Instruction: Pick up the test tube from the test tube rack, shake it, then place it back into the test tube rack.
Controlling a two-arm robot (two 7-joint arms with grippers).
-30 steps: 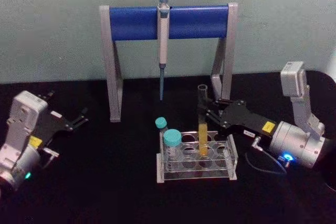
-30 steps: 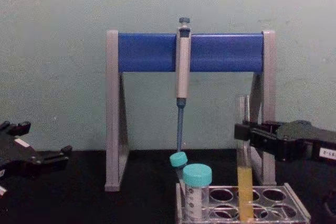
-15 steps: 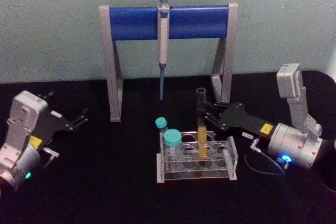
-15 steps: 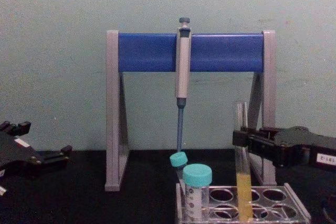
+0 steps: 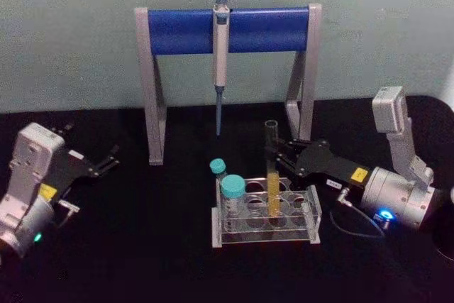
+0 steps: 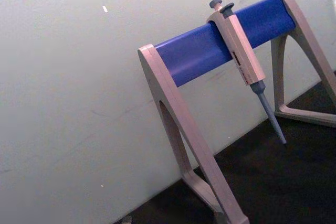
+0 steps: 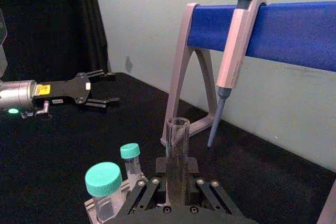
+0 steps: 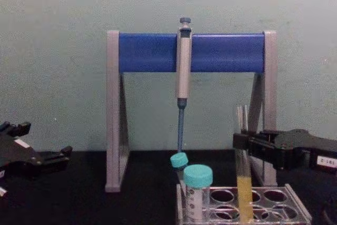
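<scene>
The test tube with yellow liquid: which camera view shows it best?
Chest view: the test tube shows side-on, nearly full length, liquid level clear, bottom in the test tube rack. Head view foreshortens it from above; right wrist view shows its open top.

Black table [image 5: 142, 246]: test tube rack [image 5: 245, 235], grey stand [image 5: 152, 104]

No legible text anywhere

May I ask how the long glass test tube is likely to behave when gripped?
Likely fragile and slippery: the test tube is thin glass in the right end effector. Uncapped with yellow liquid, tilting probably spills it. The left end effector idles.
</scene>
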